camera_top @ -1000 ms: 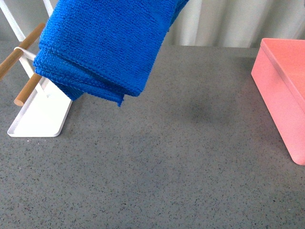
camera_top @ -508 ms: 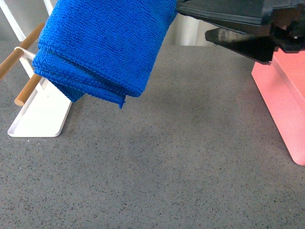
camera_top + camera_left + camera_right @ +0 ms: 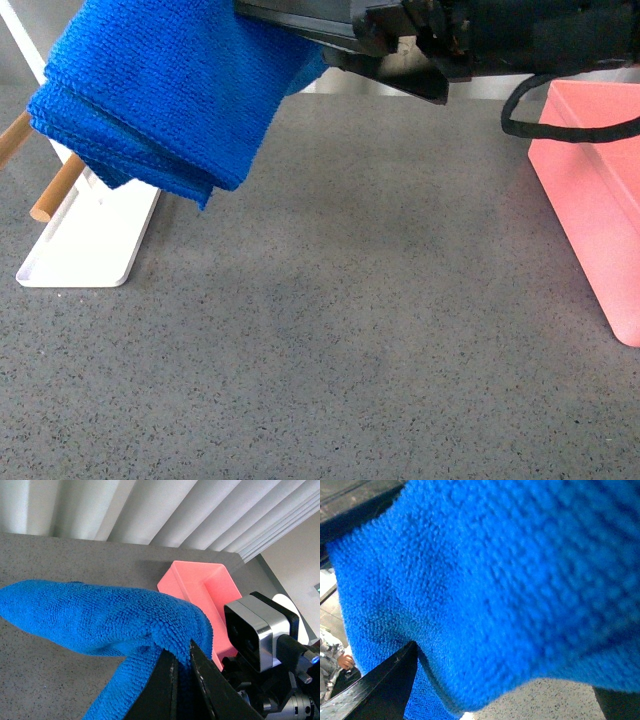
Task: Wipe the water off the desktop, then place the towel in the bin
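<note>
1. Far left: you have a flat white tray point(image 3: 85, 255) on the desktop point(image 3: 380, 300), with wooden rods point(image 3: 55, 190) slanting up from it.
2. Above the tray, at the far left, the towel point(image 3: 160, 90) hangs in folded layers. It is clear of the desktop, and its lowest corner points down beside the tray's right edge.
3. Your left gripper point(image 3: 181, 655) is out of the front view. In the left wrist view its two dark fingers point(image 3: 165, 690) stand close together, clenched on a fold of the towel, and the rest of the cloth drapes away from them.
4. Your right gripper point(image 3: 290, 35) reaches in from the right along the top of the front view and meets the towel's right side. In the right wrist view the cloth fills the picture, with two dark fingers point(image 3: 380, 690) at its edge. You cannot tell from these views whether this gripper presses the cloth or stands released.
5. Centre: the desktop lies bare across the near and middle ground.
6. Right: the bin point(image 3: 590, 190) stands on the desktop, well apart from the towel. A black cable point(image 3: 520, 125) loops from the right arm above the bin's far left corner.
</note>
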You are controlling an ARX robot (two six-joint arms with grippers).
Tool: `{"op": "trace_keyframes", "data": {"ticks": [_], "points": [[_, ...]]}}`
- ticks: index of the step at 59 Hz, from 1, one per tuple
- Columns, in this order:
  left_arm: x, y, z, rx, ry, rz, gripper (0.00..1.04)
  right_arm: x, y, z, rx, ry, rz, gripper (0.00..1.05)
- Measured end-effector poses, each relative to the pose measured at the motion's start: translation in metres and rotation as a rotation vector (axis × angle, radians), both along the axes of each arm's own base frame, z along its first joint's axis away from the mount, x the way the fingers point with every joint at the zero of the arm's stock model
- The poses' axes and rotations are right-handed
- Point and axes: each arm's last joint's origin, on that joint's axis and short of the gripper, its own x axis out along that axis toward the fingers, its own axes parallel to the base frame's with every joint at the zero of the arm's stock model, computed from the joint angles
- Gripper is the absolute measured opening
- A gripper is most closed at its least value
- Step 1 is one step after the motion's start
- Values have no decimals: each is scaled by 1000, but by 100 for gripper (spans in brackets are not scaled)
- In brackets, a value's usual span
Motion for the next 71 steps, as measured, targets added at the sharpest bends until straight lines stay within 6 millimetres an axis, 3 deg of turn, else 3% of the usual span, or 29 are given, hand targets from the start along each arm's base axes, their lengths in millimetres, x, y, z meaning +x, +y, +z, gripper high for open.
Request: {"op": "trace_keyframes", "data": {"ticks": [5,40,45,71], "points": [[0,0,0,0,0,0,4,3,5,0,4,7,-1,93],[0,0,0,0,0,1,5,7,14,0,42,46,-43,11],[0,0,0,0,0,1,17,7,13,-1,37,57,-39,3],[0,0,0,0,0,-1,78,8,6,-4,7,89,-47,4]]}}
